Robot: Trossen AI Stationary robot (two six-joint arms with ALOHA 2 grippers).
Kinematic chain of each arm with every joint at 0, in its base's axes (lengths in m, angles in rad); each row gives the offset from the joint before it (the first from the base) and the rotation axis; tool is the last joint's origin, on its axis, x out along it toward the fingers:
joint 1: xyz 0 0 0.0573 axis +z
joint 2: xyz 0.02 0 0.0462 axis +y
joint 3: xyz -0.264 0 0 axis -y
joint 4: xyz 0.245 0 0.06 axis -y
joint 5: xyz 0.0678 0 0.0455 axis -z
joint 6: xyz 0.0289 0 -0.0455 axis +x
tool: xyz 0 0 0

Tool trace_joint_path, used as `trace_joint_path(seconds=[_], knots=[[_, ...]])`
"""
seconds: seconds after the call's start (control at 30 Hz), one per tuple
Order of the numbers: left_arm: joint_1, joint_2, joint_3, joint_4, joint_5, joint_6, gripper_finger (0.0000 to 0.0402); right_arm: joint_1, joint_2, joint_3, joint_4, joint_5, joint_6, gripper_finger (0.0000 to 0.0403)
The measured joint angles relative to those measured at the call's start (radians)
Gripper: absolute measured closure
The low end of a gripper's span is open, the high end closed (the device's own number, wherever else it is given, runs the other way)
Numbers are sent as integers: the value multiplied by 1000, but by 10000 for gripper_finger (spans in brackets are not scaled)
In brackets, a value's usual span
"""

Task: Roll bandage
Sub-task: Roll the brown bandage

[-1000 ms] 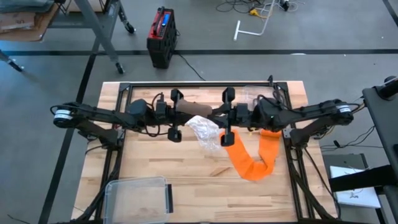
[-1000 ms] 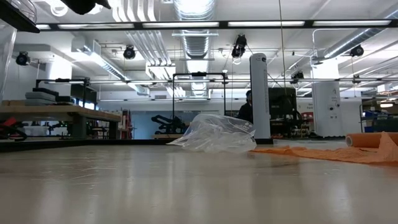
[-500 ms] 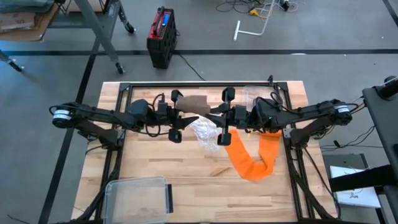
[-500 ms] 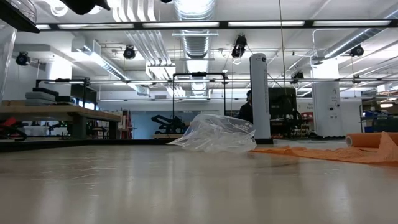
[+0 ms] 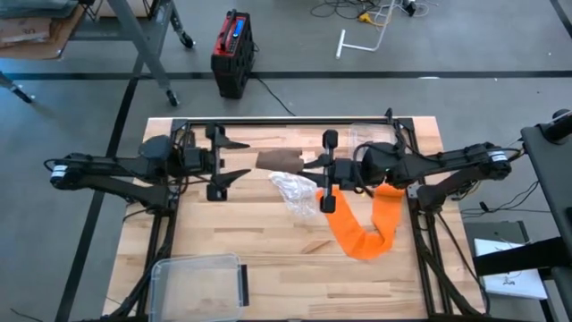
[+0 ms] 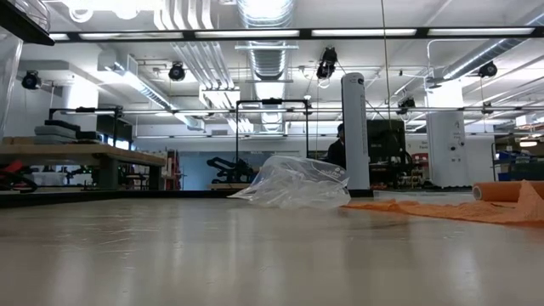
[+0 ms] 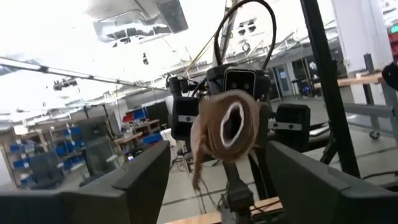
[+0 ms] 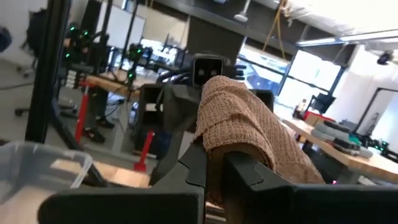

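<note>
Between the two grippers, held off the table, sits the tan bandage roll (image 5: 279, 160). Right gripper (image 5: 315, 166) has its fingers pressed together on one end of the roll; right wrist view shows the knit cloth bunched over the dark fingers (image 8: 205, 168). Left gripper (image 5: 234, 161) is spread wide, apart from the roll's free end, roll straight ahead of it; left wrist view looks down the roll's hollow core (image 7: 231, 124) with a loose tail hanging beside it.

Orange bandage (image 5: 362, 224) lies in a U on the table just below and behind the right gripper, crumpled plastic bag (image 5: 297, 192) under it, clear open box (image 5: 198, 282) well off toward the left arm's near side.

Judgement: step is a regrip for the next turn. To do well, left gripper should come straight in on the roll's axis, close on the outer wrap and not the core hole, catch the loose tail under the fingers so it doesn't unwind. Right should hold until left has it. Keep the roll level, keep tension.
</note>
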Motion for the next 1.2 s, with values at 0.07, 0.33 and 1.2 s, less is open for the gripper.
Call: trace_joint_path(seconds=[0.07,0.33,1.2], knots=[[-3,-6,-1,-8,0,16,138,0,-1,0,-26,-1,-8,390],[-3,32,57,-109,8,-4,104,0,-1,0,-97,-21,-23,390],[-5,167,184,-303,113,2,130,0,2,6,-180,-78,-27,390]])
